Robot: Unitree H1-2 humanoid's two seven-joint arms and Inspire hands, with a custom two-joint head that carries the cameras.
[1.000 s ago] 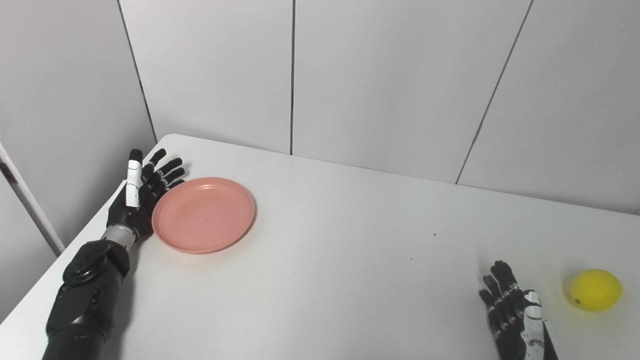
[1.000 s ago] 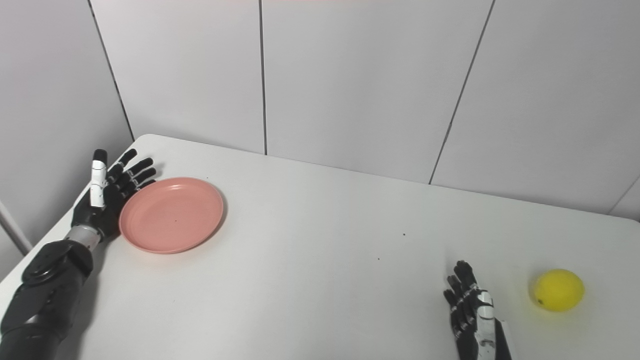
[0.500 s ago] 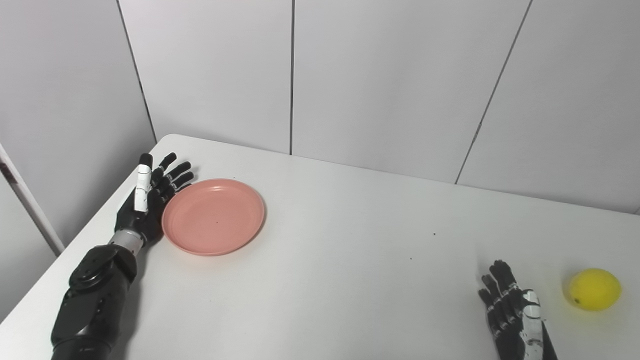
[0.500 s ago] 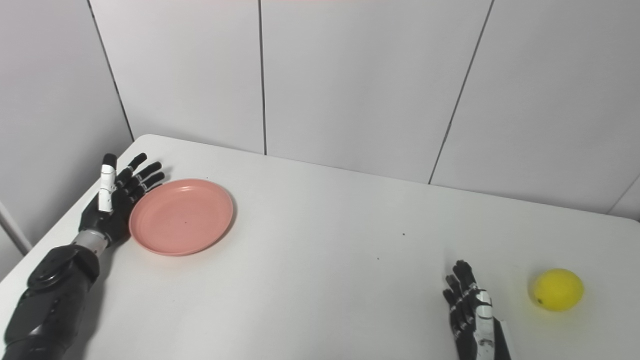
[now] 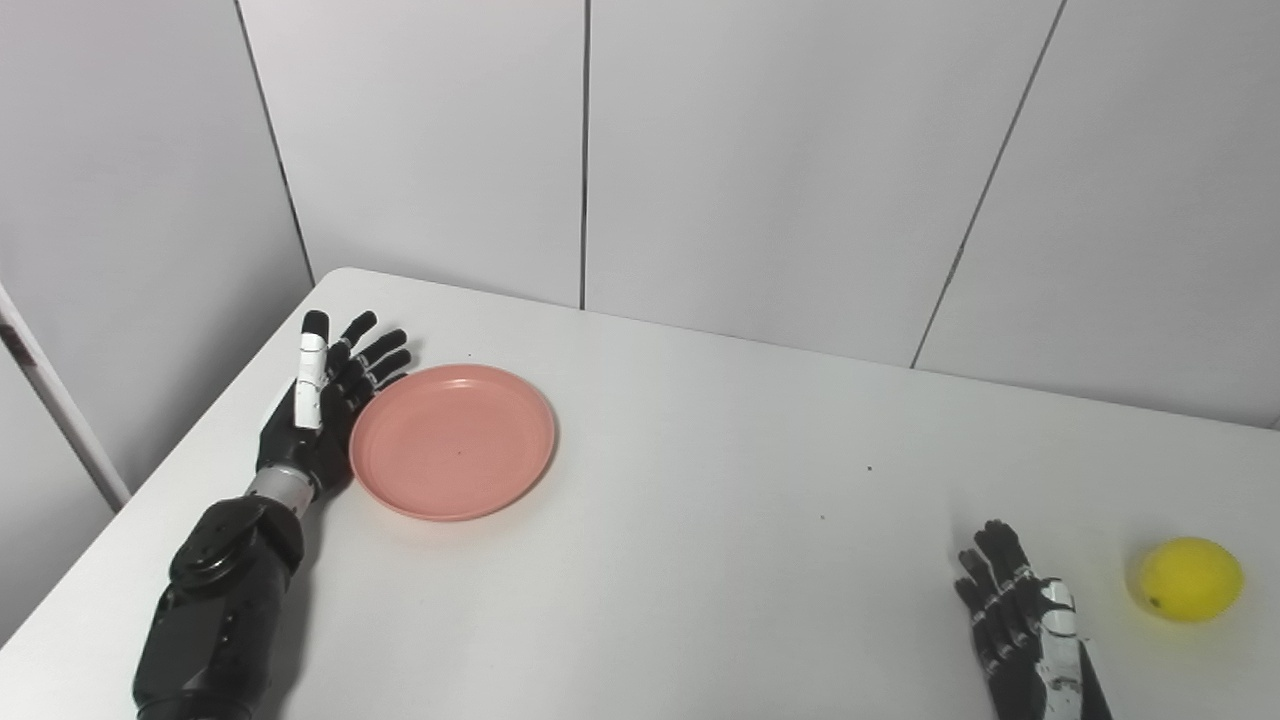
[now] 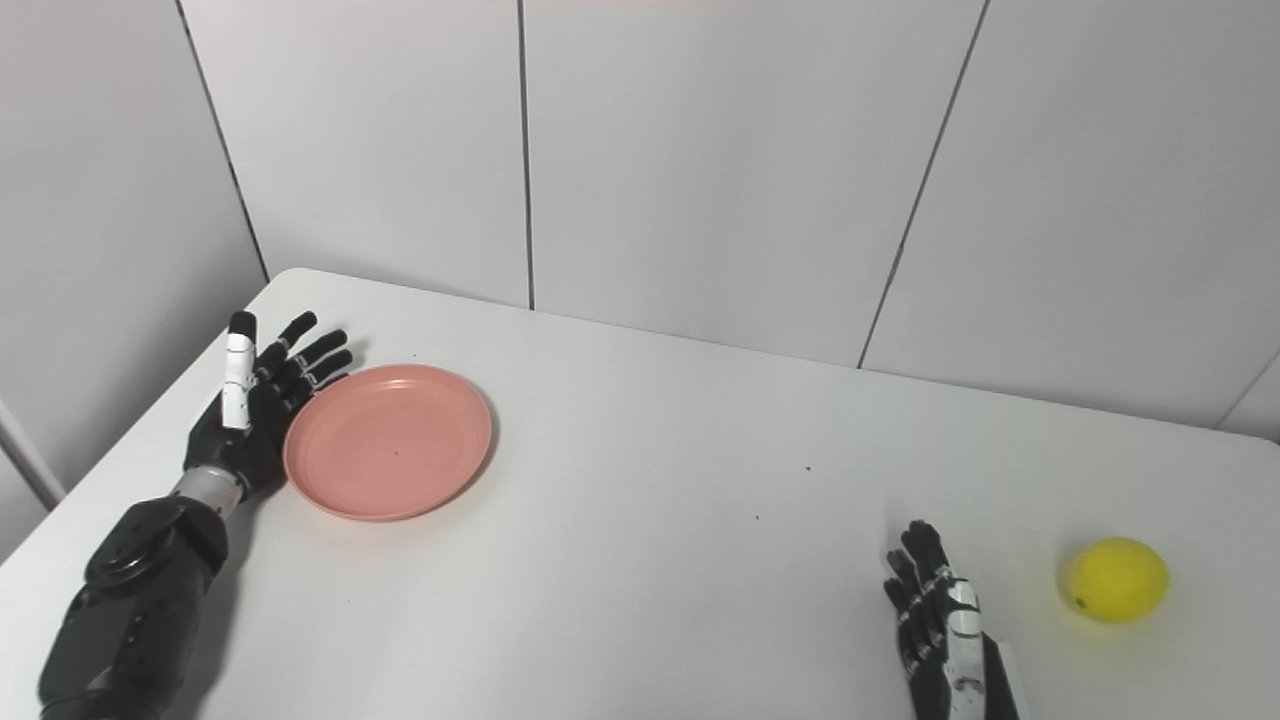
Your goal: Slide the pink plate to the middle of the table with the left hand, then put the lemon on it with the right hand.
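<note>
Standing edge-on, fingers spread and gripping nothing, the left hand [image 5: 318,400] abuts the smooth round pink plate [image 5: 452,441]; beyond it the right hand [image 5: 1020,630] lies open beside the glossy lemon [image 5: 1185,579].

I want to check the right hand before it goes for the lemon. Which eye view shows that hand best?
The left eye view is slightly better: the right hand shows open, fingers spread, with the wrist below the frame's bottom edge. The right eye view shows the same hand cut off at about the same point. In both it is apart from the lemon.

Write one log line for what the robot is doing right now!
left hand: open, against pink plate | right hand: open, beside lemon | plate left of middle
</note>
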